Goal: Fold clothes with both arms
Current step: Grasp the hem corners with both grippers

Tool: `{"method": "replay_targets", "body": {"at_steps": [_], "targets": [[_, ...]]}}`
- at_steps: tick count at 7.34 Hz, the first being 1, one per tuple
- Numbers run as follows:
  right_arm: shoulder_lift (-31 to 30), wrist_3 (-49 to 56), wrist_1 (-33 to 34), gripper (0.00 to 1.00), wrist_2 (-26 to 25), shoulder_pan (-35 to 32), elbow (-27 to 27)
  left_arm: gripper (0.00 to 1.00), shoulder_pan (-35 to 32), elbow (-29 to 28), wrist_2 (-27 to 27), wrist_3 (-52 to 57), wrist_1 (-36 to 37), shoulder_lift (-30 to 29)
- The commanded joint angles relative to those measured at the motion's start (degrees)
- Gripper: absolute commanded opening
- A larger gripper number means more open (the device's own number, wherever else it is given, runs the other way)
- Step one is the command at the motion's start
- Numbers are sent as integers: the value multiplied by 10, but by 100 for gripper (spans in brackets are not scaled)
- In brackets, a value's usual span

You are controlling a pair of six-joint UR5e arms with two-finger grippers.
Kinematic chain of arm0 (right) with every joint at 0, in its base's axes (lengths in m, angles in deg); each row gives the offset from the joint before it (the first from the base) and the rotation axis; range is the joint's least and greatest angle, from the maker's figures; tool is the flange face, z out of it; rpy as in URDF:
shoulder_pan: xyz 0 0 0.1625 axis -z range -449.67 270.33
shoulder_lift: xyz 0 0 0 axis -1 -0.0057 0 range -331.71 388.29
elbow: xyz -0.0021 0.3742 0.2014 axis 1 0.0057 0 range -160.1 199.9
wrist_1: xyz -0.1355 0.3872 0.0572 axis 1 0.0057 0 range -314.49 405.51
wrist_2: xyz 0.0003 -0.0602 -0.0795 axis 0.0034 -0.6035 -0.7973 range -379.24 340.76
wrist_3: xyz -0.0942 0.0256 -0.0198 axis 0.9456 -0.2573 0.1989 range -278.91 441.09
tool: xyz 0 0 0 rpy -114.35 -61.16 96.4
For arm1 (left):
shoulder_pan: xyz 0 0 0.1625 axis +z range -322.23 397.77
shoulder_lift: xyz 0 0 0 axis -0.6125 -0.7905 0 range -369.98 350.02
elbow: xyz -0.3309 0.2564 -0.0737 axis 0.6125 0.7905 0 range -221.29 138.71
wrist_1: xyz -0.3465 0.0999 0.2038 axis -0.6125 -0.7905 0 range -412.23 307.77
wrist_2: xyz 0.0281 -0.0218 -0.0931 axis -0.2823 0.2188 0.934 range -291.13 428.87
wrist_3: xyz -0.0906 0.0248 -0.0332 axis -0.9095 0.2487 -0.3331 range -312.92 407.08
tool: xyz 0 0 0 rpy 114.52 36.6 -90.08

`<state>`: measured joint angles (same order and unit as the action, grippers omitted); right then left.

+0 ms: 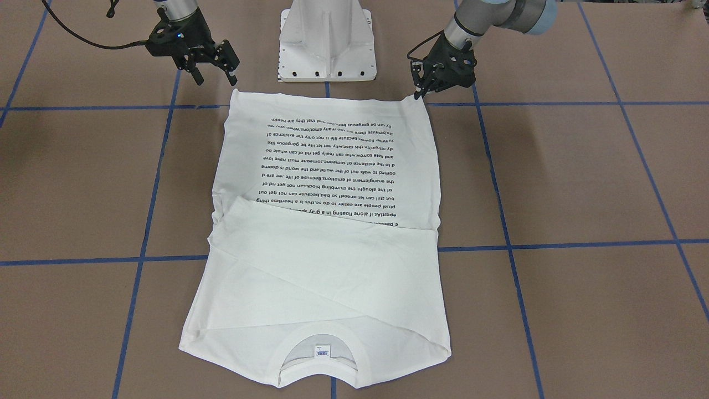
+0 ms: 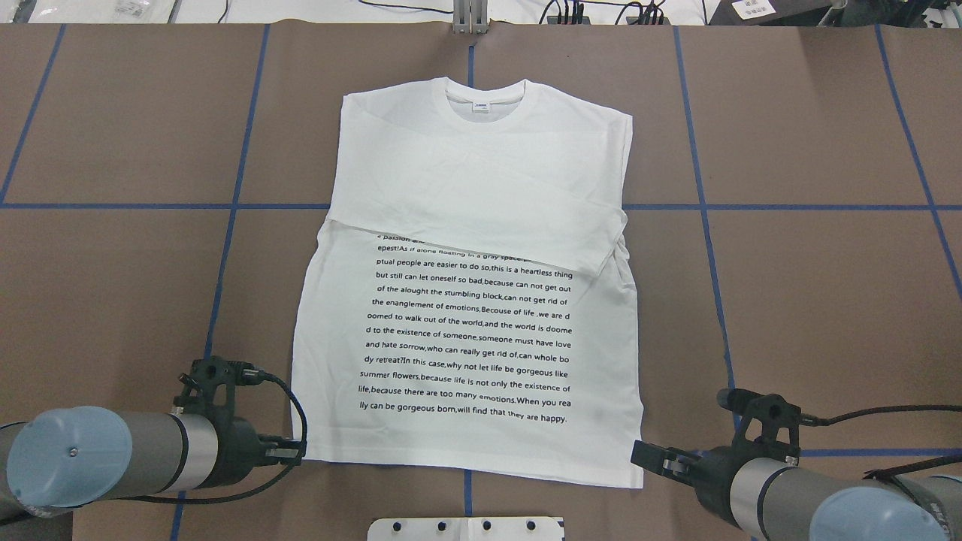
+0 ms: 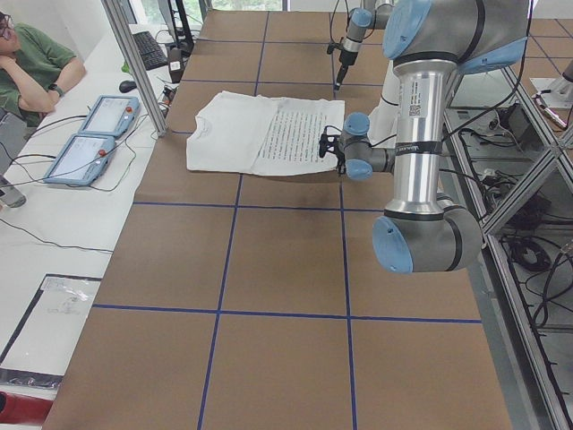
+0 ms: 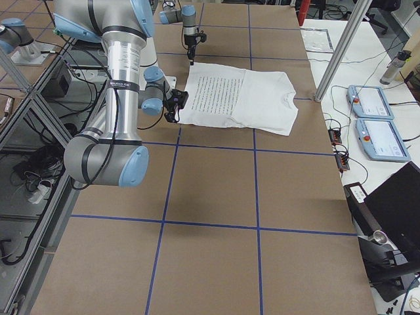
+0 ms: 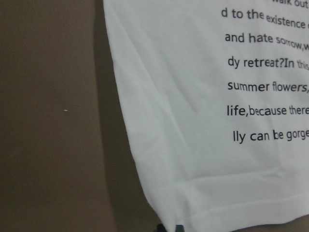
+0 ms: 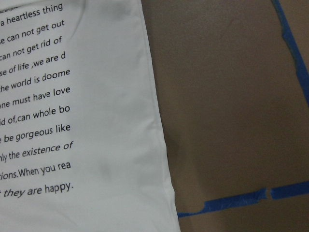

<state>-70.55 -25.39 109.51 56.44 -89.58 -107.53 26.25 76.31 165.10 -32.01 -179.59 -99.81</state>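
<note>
The white T-shirt [image 1: 332, 266] lies flat on the brown table, text side up, sleeves folded across the chest, collar [image 2: 485, 98] far from me. Its hem is near my base. My left gripper [image 1: 419, 91] sits at the hem's left corner [image 2: 304, 451], fingers together on the cloth; the left wrist view shows that corner [image 5: 193, 212] at its bottom edge. My right gripper [image 1: 215, 75] is open and empty, hovering just off the hem's right corner [image 2: 639, 477]. The right wrist view shows the shirt's side edge [image 6: 149, 121] and no fingers.
The white pedestal base [image 1: 327, 44] stands just behind the hem, between the arms. Blue tape lines [image 2: 699, 207] grid the table. An operator [image 3: 27, 63] and teach pendants [image 3: 89, 134] are beyond the far edge, by a metal post [image 3: 134, 63].
</note>
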Motion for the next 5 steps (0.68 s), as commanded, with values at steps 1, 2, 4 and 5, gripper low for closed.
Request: {"method": "replay_targets", "body": {"at_steps": [1, 2, 4, 5], "targets": [[7, -91, 10, 80, -48, 44, 16, 0, -1, 9, 6, 0, 0, -3], [9, -130, 35, 73, -49, 46, 17, 0, -1, 8, 9, -1, 0, -3], [52, -170, 94, 69, -48, 46, 22, 0, 0, 5, 9, -11, -1, -1], [91, -181, 134, 69, -47, 46, 32, 0, 0, 4, 10, -24, -1, -4]]}}
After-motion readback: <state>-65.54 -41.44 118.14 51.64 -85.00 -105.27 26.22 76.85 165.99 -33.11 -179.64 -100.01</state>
